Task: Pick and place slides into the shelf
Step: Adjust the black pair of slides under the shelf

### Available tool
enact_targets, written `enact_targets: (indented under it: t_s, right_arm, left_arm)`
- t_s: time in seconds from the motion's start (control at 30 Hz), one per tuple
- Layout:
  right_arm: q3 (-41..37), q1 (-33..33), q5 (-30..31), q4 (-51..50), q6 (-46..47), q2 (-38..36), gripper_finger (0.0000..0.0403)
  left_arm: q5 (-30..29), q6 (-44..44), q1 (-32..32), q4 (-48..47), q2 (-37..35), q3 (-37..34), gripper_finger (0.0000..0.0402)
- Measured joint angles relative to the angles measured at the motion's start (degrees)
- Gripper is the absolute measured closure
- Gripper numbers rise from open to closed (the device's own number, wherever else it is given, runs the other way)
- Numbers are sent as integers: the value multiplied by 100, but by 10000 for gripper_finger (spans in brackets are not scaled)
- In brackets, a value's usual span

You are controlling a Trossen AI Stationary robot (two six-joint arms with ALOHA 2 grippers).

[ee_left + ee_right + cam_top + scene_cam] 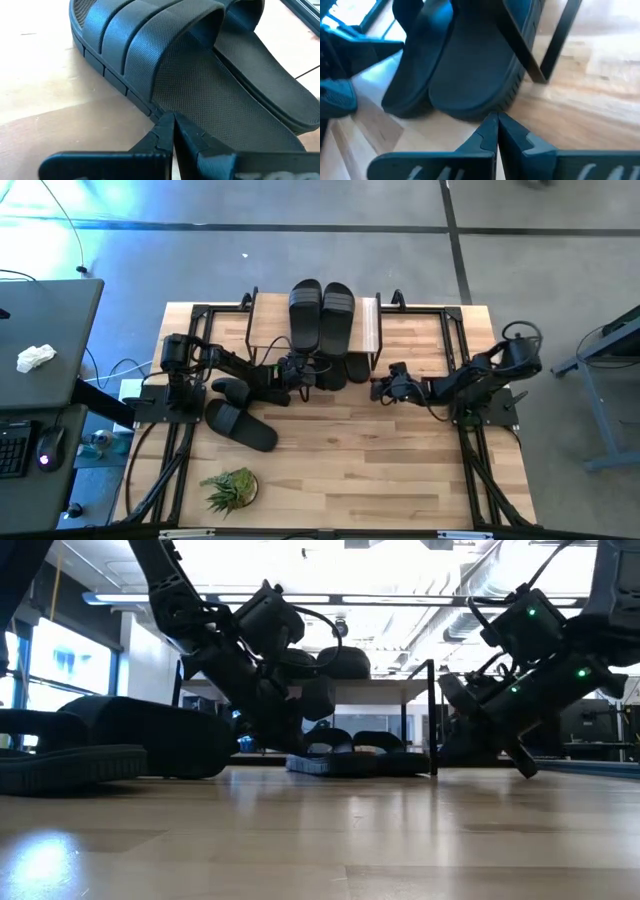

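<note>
Slides (200,85) (cropped) beside closed left gripper (173,131).

Overhead and table-level views share the shelf (372,330); wrist cameras seemingly close.

No legible text, label, brand mark, number or sign is found in any of the four views. The matte black ribbed-strap rubber slide (165,65) lying just ahead of the left arm's dark fingers (162,135) shows only a woven surface texture, no lettering. The second matte black rubber slide (470,75) just ahead of the right arm's dark fingers (492,132) is likewise unmarked. The light wooden plank bench (370,460) carries no markings.
</note>
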Motion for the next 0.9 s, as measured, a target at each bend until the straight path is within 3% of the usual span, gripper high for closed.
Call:
enact_targets:
  t_s: [0.3, 0.6, 0.9]
  right_arm:
    - [22, -46, 188, 224, 77, 142, 403]
    - [641, -45, -382, -381, -684, 287, 403]
    - [583, -42, -409, -457, -541, 308, 403]
  left_arm:
    - [31, 0, -2, -7, 0, 0, 402]
    - [-81, 0, 11, -57, -2, -7, 402]
    - [-13, -2, 11, -44, -2, -5, 401]
